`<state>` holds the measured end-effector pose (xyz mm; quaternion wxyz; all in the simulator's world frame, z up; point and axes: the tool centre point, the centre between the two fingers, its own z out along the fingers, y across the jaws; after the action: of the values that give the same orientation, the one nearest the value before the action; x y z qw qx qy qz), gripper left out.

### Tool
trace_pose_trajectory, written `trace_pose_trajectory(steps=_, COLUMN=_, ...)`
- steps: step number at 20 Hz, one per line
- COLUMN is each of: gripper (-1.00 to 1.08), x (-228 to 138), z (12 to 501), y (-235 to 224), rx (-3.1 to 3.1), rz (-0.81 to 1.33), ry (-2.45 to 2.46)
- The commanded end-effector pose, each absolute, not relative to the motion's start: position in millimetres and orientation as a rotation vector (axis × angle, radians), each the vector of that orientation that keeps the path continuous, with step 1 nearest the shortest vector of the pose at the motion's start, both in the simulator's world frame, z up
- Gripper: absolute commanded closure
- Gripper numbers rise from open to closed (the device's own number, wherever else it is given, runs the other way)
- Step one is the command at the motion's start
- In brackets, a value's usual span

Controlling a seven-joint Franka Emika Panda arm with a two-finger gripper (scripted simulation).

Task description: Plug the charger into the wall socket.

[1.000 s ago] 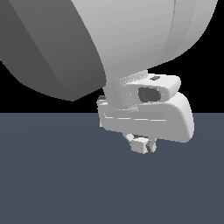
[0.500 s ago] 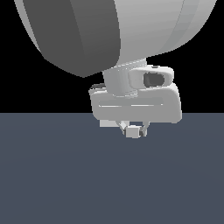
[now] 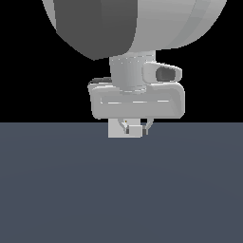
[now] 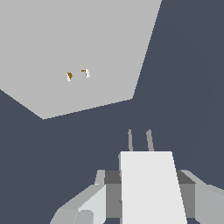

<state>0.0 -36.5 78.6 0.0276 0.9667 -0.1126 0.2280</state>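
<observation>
Charger (image 4: 148,183) seemingly within gripper (image 4: 144,192)

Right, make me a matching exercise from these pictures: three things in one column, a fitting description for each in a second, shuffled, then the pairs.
Things:
1. charger
2. wall socket
3. gripper

Descriptions:
A. flat grey plate with two tiny dark-orange holes
B. closed around the white block
C. white block with two thin prongs pointing away from the wrist camera

Pairs: 1-C, 2-A, 3-B
</observation>
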Motion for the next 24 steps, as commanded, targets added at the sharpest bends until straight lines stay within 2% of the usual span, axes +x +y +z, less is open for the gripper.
trace_pose_trajectory(steps=1, gripper=1.08, x=3, z=84, y=-32, rx=3.005, rz=0.709, ry=-0.263)
trace_pose_trajectory(steps=24, gripper=1.08, x=9, z=100, y=-12, rx=3.068, rz=0.707, ry=0.051)
